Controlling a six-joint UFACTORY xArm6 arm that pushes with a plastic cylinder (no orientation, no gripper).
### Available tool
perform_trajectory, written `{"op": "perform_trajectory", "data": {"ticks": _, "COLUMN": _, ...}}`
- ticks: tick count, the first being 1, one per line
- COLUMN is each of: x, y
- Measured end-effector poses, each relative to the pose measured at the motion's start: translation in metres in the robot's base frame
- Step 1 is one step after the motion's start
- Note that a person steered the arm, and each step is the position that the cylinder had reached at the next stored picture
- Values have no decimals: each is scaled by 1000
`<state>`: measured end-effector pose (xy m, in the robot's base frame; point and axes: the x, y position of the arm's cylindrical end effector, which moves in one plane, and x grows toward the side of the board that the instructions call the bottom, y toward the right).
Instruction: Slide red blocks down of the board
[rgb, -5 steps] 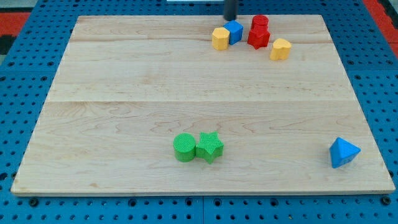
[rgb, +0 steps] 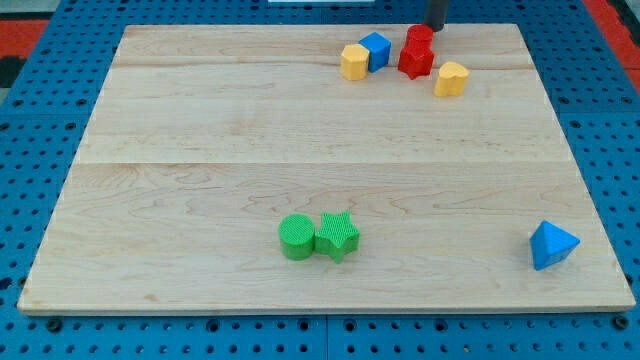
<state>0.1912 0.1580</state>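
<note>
Wooden counter over blue pegboard: our bare rod tool, my tip, sits just above-right of the red blocks at the view's top, nothing clamped.

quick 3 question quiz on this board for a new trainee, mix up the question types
1. True or false: my tip sits at the view's top, just right of the upper red block.
2. Which block lies nearest the view's bottom right corner? A) green cylinder B) blue triangular block C) yellow block by the blue cube
3. Fill in: the green star touches the green ____.

Key: 1 true; 2 B; 3 cylinder. The red star and the upper red block sit near the board's top edge.
</note>
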Motion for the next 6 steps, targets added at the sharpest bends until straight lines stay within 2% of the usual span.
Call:
{"op": "perform_trajectory", "data": {"ticks": 2, "x": 31, "y": -36}}
{"op": "perform_trajectory", "data": {"ticks": 4, "x": 68, "y": -37}}
{"op": "perform_trajectory", "data": {"ticks": 5, "x": 79, "y": -33}}
{"op": "perform_trajectory", "data": {"ticks": 6, "x": 65, "y": -58}}
